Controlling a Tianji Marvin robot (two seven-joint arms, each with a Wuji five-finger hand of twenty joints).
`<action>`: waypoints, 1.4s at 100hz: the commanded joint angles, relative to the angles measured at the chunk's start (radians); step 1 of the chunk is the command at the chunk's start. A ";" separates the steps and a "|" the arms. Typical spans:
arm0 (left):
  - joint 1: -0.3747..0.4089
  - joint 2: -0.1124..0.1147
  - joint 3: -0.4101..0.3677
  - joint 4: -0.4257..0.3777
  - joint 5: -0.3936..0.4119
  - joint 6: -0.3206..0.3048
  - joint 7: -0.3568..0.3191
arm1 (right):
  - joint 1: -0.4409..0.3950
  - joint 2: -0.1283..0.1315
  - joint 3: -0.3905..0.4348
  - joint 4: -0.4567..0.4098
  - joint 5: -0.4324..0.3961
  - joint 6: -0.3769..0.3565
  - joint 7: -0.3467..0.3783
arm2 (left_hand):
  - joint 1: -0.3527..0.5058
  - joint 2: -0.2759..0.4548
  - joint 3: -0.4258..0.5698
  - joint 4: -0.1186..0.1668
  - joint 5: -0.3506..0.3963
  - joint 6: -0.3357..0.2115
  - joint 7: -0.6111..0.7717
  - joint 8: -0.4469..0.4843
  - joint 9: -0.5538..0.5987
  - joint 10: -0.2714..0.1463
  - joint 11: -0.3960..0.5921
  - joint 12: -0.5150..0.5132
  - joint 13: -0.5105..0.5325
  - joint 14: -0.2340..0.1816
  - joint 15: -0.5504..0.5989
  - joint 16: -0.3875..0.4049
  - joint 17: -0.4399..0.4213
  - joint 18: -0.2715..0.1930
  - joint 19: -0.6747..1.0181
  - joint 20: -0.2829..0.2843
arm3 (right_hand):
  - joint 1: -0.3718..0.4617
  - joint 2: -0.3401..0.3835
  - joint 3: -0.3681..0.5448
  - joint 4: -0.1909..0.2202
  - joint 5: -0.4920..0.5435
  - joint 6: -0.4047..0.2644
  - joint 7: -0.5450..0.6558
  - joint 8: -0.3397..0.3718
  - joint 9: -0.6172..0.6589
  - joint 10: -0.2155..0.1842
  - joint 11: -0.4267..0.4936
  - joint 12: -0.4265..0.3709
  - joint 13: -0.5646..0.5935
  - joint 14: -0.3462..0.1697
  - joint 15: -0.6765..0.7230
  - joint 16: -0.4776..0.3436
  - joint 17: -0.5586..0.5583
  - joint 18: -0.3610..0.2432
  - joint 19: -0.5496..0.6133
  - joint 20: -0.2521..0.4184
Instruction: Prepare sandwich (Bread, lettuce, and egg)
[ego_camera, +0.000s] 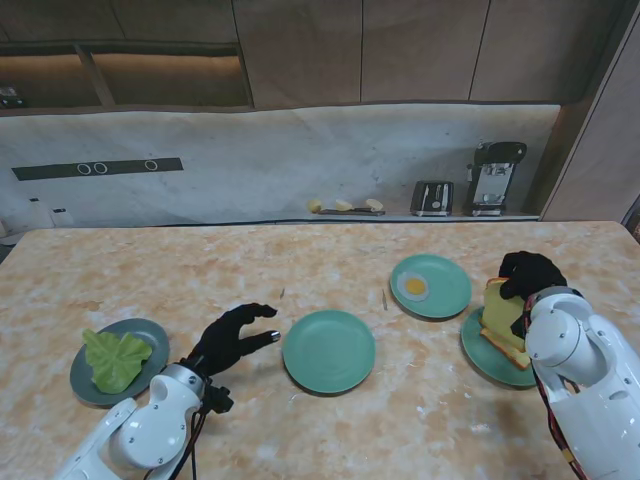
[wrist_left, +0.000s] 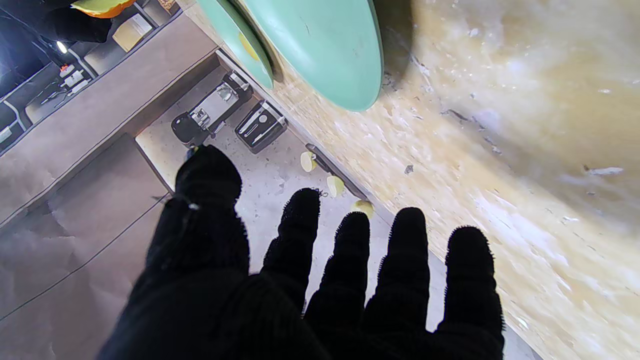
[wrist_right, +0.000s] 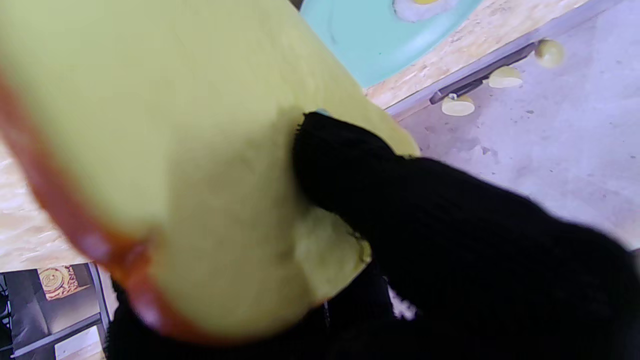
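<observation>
A marbled worktop (ego_camera: 300, 420) seen from the robot's stand, with an empty green plate (ego_camera: 328, 350) at its middle as the landmark. To the right of that plate, the right hand (ego_camera: 528, 274), in a black glove, is clamped on a slice of bread (ego_camera: 503, 312), holding it tilted up on edge over a darker plate (ego_camera: 485, 358) where another slice lies. In the right wrist view a finger (wrist_right: 350, 165) presses into the pale face of the slice, its brown crust curving along one side. The empty plate lies to the left of the held bread, well apart from it, so the coming move likely runs leftward. Just left of the empty plate hovers the left hand (ego_camera: 232, 336), holding nothing, fingers (wrist_left: 407, 260) spread. Farther left sits lettuce (ego_camera: 115, 358) on a grey plate (ego_camera: 152, 332). Beyond the empty plate, to its right, a fried egg (ego_camera: 414, 287) rests on a third green plate (ego_camera: 448, 290).
</observation>
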 joint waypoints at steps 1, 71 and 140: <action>0.007 -0.002 -0.001 -0.003 0.004 -0.004 -0.010 | -0.004 -0.010 -0.001 -0.022 0.027 0.004 0.011 | 0.013 0.021 -0.007 0.003 0.020 -0.014 0.016 0.015 -0.008 -0.017 0.003 0.011 -0.016 -0.004 0.011 0.015 -0.013 0.000 0.013 0.025 | 0.127 -0.039 0.191 0.112 0.076 -0.031 0.019 0.039 0.038 0.020 0.042 -0.517 0.037 0.030 0.104 0.067 0.066 -0.010 0.076 -0.013; 0.054 0.004 -0.050 -0.041 0.054 -0.004 -0.003 | 0.052 -0.031 -0.098 -0.070 0.464 -0.012 0.117 | 0.014 0.022 -0.006 0.003 0.019 -0.014 0.018 0.016 -0.002 -0.017 0.005 0.012 -0.013 -0.003 0.013 0.016 -0.012 -0.001 0.014 0.025 | 0.173 -0.100 0.221 0.252 0.116 0.011 -0.006 0.121 0.071 0.049 0.056 -0.398 0.058 0.057 0.210 0.182 0.109 -0.017 0.136 0.134; 0.078 0.008 -0.067 -0.063 0.081 0.015 -0.010 | 0.198 -0.113 -0.367 0.113 0.828 0.012 0.070 | 0.013 0.023 -0.007 0.003 0.024 -0.013 0.019 0.016 -0.006 -0.017 0.005 0.012 -0.016 -0.004 0.012 0.015 -0.013 0.001 0.018 0.027 | 0.175 -0.107 0.221 0.257 0.129 0.011 -0.020 0.137 0.081 0.048 0.042 -0.388 0.058 0.073 0.208 0.184 0.103 0.004 0.131 0.152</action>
